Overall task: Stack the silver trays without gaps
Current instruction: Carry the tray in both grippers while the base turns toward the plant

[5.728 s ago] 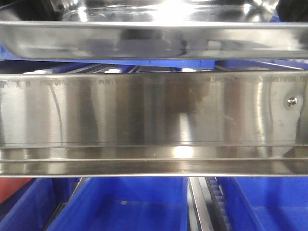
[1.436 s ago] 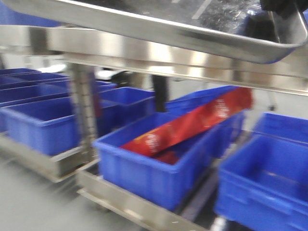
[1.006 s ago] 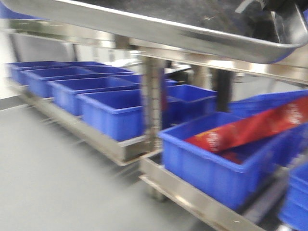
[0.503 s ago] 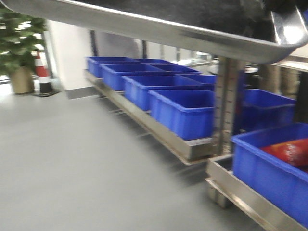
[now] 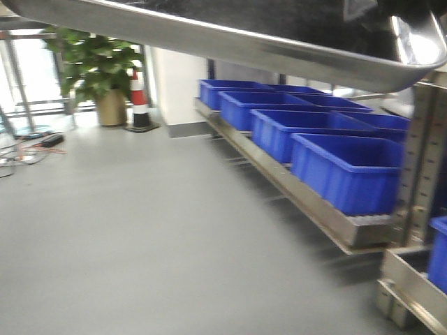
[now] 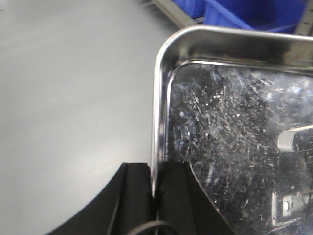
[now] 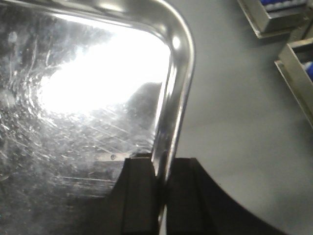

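Observation:
One silver tray (image 5: 230,43) hangs in the air across the top of the front view, seen from below. Its left rim (image 6: 157,107) is pinched by my left gripper (image 6: 154,181), which is shut on it, one finger outside and one inside the pan. Its right rim (image 7: 178,88) is pinched the same way by my right gripper (image 7: 161,191), shut on it. The scratched pan floor (image 6: 234,142) shows in both wrist views, with a bright glare on it (image 7: 98,78) in the right one. Grey floor lies beneath the tray.
A low steel rack (image 5: 307,202) with several blue bins (image 5: 346,171) runs along the right. A steel upright (image 5: 419,153) stands at the far right. A potted plant (image 5: 105,73) and a traffic cone (image 5: 140,101) stand at the back left; cables (image 5: 35,143) lie on the grey floor (image 5: 154,237).
The view has swung left: the red bag has gone out of sight, and more open floor and more of the plant have come in. Both grippers still hold the tray.

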